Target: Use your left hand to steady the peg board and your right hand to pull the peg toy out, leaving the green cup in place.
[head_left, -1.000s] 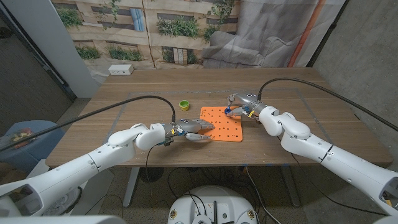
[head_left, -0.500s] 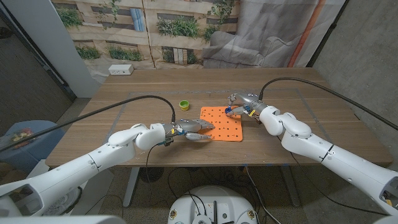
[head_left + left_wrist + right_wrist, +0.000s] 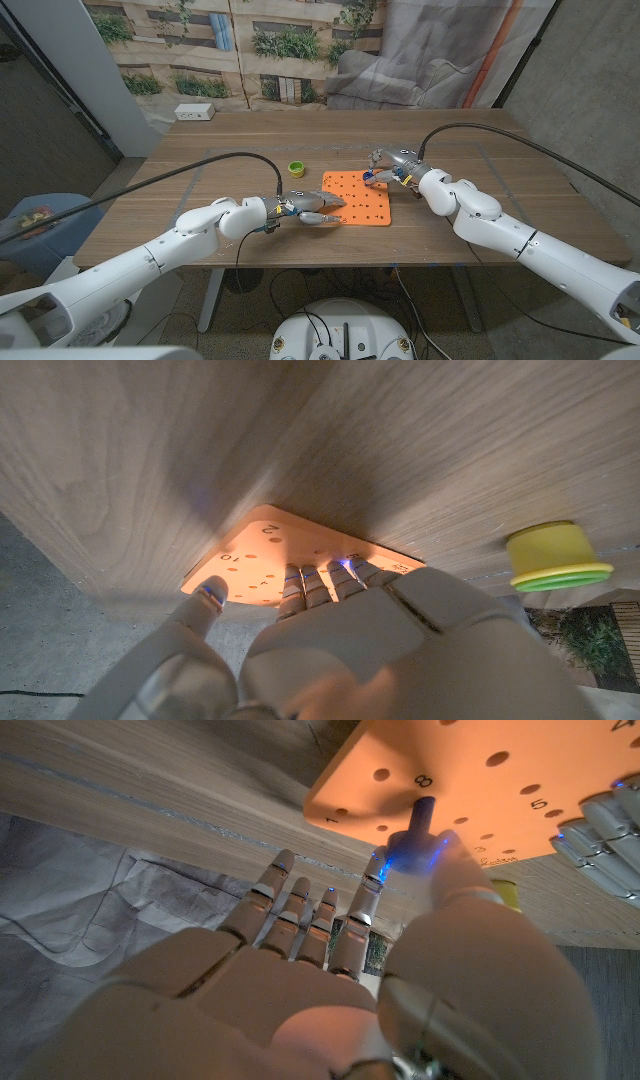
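- On the wooden table [image 3: 200,150], the orange board [image 3: 358,205] lay near the middle, with the left hand [image 3: 310,207] at its near-left corner, fingertips [image 3: 318,575] pressing on the numbered edge and holding nothing.
- At the board's far side, the right hand [image 3: 388,165] pinched the blue peg [image 3: 420,820] between thumb and a finger; the peg stood in a hole beside the numeral 8.
- Just beyond the board's left corner sat the green cup [image 3: 295,168], apart from both hands.
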You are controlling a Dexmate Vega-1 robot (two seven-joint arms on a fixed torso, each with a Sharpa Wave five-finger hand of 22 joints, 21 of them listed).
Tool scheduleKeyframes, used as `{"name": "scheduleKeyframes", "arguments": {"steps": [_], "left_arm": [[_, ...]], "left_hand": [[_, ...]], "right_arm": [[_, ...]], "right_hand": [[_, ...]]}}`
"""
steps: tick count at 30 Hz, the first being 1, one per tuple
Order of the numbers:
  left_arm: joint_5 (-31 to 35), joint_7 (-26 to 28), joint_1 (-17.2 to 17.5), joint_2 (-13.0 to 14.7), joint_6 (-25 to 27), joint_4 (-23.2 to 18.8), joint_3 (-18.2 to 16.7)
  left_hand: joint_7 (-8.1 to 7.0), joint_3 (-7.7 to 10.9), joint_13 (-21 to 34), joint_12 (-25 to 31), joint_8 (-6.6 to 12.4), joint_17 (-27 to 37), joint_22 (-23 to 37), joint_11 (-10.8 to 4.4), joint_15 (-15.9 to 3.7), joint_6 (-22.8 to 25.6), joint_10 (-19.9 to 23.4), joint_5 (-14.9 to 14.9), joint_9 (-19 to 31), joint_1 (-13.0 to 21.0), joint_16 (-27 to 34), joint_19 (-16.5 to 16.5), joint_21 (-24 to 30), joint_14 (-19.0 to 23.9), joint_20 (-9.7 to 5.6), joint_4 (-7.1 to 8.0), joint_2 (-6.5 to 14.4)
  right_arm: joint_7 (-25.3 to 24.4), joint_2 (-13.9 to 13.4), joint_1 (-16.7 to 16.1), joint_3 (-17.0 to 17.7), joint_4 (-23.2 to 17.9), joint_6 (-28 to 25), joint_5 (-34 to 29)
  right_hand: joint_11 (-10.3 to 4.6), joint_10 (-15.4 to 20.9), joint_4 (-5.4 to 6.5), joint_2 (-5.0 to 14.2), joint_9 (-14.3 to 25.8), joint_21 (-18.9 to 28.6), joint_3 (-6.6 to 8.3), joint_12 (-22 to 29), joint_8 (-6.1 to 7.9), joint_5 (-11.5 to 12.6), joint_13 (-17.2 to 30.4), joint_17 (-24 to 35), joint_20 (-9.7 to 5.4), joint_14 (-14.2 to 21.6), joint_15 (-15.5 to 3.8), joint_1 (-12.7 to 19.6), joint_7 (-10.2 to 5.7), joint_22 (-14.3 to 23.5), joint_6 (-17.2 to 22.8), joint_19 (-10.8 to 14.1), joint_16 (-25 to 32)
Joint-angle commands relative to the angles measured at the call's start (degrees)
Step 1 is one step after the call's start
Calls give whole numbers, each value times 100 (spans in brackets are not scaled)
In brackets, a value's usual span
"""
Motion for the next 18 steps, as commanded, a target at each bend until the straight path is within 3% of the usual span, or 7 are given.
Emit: {"name": "scheduleKeyframes", "arguments": {"steps": [1,18], "left_arm": [[-35,-190,-33,-25,5,43,25],[-65,-225,-65,-26,1,60,43]], "left_hand": [[-7,18,52,42,50,54,7,72,-422,60,202,0,17,28,55,69,23,155,-889,-30,409],[-5,34,52,39,48,55,7,74,-419,63,208,-2,17,20,51,75,21,158,-882,-41,409]], "right_arm": [[-24,-14,40,29,-17,-13,132],[-67,-47,31,96,-93,-6,317]], "right_hand": [[-3,56,16,216,124,-18,-11,5,274,28,17,22,4,13,-373,210,-545,14,596,38,27],[-1,54,0,230,102,-39,-38,-18,244,33,17,31,22,-17,-358,209,-546,14,586,21,22]]}}
